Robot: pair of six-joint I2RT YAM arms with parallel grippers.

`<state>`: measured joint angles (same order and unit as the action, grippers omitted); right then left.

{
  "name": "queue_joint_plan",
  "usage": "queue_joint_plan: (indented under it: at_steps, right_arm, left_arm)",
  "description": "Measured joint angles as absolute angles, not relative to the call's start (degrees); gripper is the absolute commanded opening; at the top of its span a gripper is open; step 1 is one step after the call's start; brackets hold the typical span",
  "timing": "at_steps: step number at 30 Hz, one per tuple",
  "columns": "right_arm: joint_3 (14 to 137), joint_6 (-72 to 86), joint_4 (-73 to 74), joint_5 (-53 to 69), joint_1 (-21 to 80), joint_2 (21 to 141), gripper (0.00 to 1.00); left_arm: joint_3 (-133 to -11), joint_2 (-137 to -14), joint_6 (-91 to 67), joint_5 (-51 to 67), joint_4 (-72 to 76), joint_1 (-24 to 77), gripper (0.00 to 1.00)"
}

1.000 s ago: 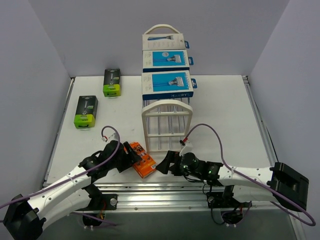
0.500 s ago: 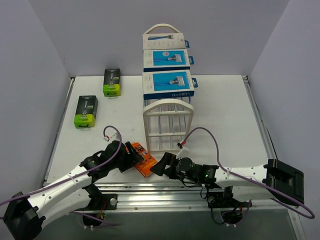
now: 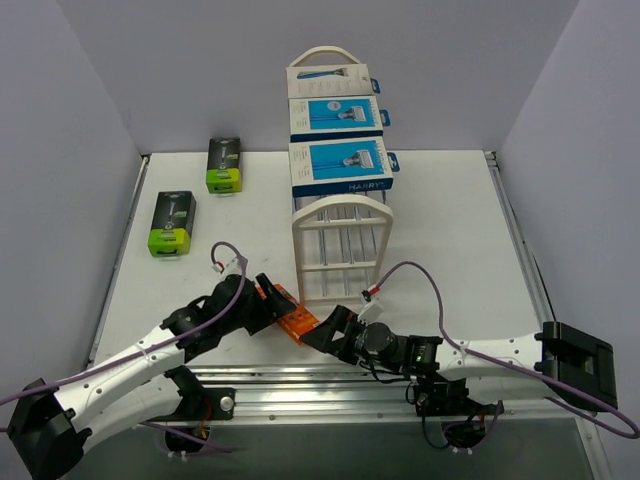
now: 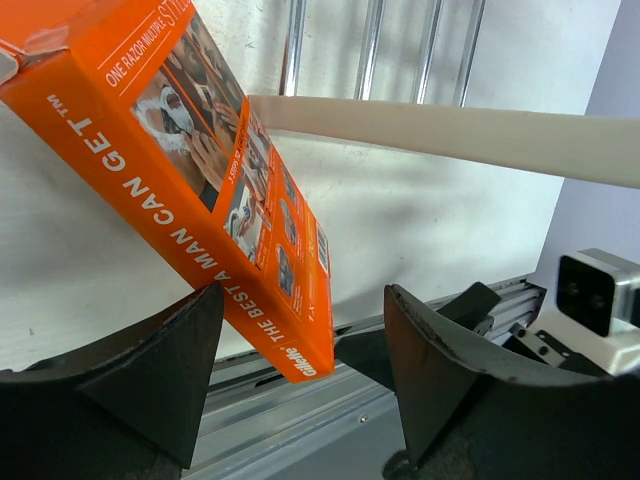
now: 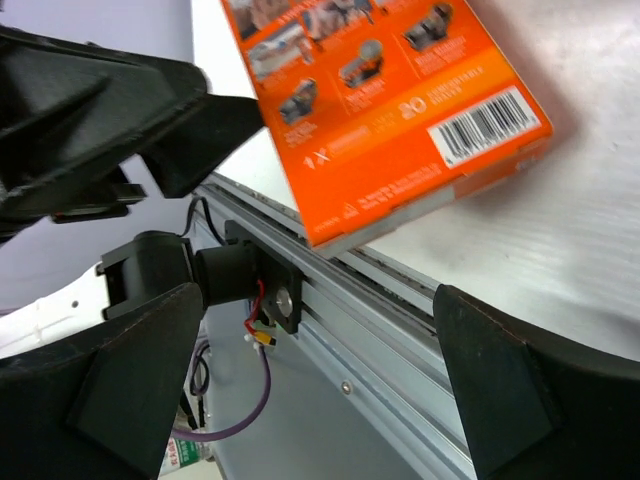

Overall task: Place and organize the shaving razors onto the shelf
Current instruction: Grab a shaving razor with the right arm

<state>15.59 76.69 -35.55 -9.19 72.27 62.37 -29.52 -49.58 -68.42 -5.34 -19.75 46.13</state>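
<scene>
An orange razor box (image 3: pixel 292 318) lies tilted at the table's near edge, just in front of the cream shelf (image 3: pixel 340 245). My left gripper (image 3: pixel 268 308) is at the box's left end and my right gripper (image 3: pixel 322 332) at its right end. In the left wrist view the orange razor box (image 4: pixel 190 170) leans against the left finger (image 4: pixel 150 370), and a gap separates it from the other finger; the left gripper (image 4: pixel 302 300) is open. The right gripper (image 5: pixel 318 295) stands wide open below the orange razor box (image 5: pixel 390 110), touching nothing.
Three blue-and-white razor boxes (image 3: pixel 340 167) sit on the shelf's upper tiers. Two black-and-lime razor boxes (image 3: pixel 171 222) (image 3: pixel 224 163) lie on the table at the far left. A shelf bar (image 4: pixel 450 130) runs close behind the orange box. The metal rail (image 5: pixel 400 330) borders the near edge.
The left gripper has slid right with the orange box, which shifted toward the shelf. The right gripper moved left up to the box and its jaws opened wider.
</scene>
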Motion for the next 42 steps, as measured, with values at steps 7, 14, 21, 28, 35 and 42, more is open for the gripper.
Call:
queue_joint_plan:
  at_steps: [7,14,21,28,35,42]
  right_arm:
    - [14.3,78.2,-38.8,-11.1,74.9,66.7,0.95]
    - [14.3,78.0,-40.4,-14.0,76.4,66.2,0.96]
    - [13.1,81.3,-44.0,-18.3,76.6,64.7,0.94]
    - [9.7,87.1,-53.8,-19.0,76.6,72.3,0.93]
    - [9.1,90.7,-64.8,-18.0,76.6,82.2,0.91]
    - [8.8,92.4,-66.2,-18.0,77.4,82.6,0.91]
  left_arm:
    - [-29.5,-51.5,-68.4,-5.3,-18.3,46.6,0.74]
    - [-29.5,-52.7,-68.4,-5.7,-16.9,46.8,0.74]
    - [-30.5,-52.9,-68.4,-6.0,-15.4,46.8,0.74]
    - [-31.4,-54.1,-68.4,-6.0,-13.4,46.8,0.74]
    - [-31.4,-53.6,-67.7,-6.7,-13.8,46.8,0.77]
    - [-31.4,-50.6,-64.8,-10.5,-16.2,45.5,0.83]
